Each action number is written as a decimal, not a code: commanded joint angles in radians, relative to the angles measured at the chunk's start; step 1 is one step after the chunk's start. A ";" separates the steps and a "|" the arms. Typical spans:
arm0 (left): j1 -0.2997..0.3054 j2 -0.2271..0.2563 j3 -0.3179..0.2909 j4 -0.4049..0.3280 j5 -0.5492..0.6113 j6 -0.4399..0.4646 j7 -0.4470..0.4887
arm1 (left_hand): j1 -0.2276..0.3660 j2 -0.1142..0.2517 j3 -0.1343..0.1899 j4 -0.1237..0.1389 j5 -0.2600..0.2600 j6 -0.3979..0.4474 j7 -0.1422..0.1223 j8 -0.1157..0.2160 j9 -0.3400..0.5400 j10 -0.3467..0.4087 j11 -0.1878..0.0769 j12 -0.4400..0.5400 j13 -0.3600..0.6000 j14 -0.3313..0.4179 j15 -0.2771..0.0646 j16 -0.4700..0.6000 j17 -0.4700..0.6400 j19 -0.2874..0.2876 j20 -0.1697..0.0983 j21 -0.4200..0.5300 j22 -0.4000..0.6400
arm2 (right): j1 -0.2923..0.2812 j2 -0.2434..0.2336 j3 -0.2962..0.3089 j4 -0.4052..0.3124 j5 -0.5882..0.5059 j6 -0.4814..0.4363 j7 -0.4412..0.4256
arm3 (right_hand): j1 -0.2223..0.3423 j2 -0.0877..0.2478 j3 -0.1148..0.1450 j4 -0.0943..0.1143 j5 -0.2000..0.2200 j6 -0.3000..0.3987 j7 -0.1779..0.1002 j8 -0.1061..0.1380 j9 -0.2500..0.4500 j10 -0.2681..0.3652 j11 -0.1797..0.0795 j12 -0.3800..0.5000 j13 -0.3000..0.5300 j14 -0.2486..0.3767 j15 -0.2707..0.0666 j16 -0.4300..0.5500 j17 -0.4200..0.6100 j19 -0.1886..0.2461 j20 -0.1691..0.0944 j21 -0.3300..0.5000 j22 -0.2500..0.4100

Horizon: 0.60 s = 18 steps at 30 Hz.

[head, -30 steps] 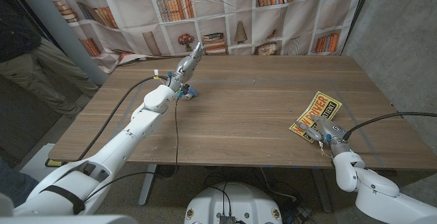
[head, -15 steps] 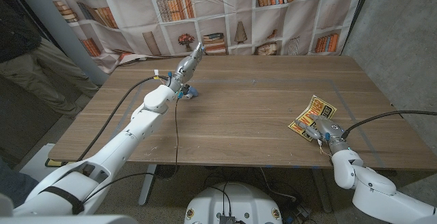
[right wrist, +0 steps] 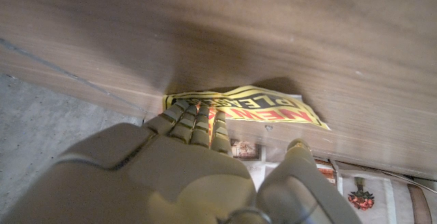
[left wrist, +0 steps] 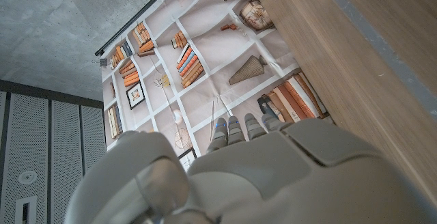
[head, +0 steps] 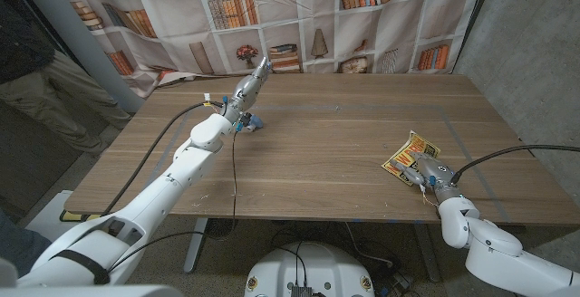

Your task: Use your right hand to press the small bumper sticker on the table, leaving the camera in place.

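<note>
The small yellow bumper sticker with red and black lettering lies near the table's right front. My right hand lies over its near part. In the right wrist view my fingers reach onto the sticker, whose edge bows up a little off the wood, and the thumb stands apart beside it. My left hand is at the far left-middle of the table, fingers stretched out and holding nothing. A small bluish object, perhaps the camera, sits on the table just beside that wrist.
A person stands at the picture's left edge beyond the table. A bookshelf-print curtain hangs behind. A black cable trails from my left arm over the table's front edge. Thin blue tape lines mark the wood near the sticker.
My right hand has lowered onto the sticker and covers more of it; the sticker has shifted slightly and buckled. The left arm and the bluish object have not moved.
</note>
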 commanded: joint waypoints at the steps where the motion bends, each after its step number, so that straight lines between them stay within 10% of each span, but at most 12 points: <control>1: 0.003 -0.001 0.003 -0.006 0.000 0.003 0.002 | 0.004 0.001 0.005 -0.003 -0.004 -0.006 -0.002 -0.003 0.002 -0.004 -0.007 0.002 0.002 -0.009 -0.001 -0.002 0.000 -0.018 -0.002 -0.002 0.003 | 0.028 -0.009 -0.054 0.017 0.024 -0.015 0.056 | -0.007 -0.003 -0.008 0.002 0.005 0.041 -0.007 0.016 0.004 0.011 0.000 0.008 0.004 -0.001 0.000 0.002 0.004 0.003 -0.043 0.008 0.004; 18: 0.001 -0.004 0.007 -0.005 0.001 0.006 0.004 | 0.005 0.001 0.006 -0.002 -0.006 -0.007 -0.002 -0.004 0.002 -0.005 -0.006 0.002 0.002 -0.011 -0.001 -0.002 0.000 -0.018 -0.002 -0.001 0.003 | -0.019 -0.031 0.013 -0.042 0.031 -0.028 -0.050 | -0.009 0.000 -0.008 0.005 0.006 0.054 -0.014 0.015 0.004 0.021 -0.003 0.013 0.004 0.004 0.000 0.004 0.004 0.006 -0.043 0.010 0.004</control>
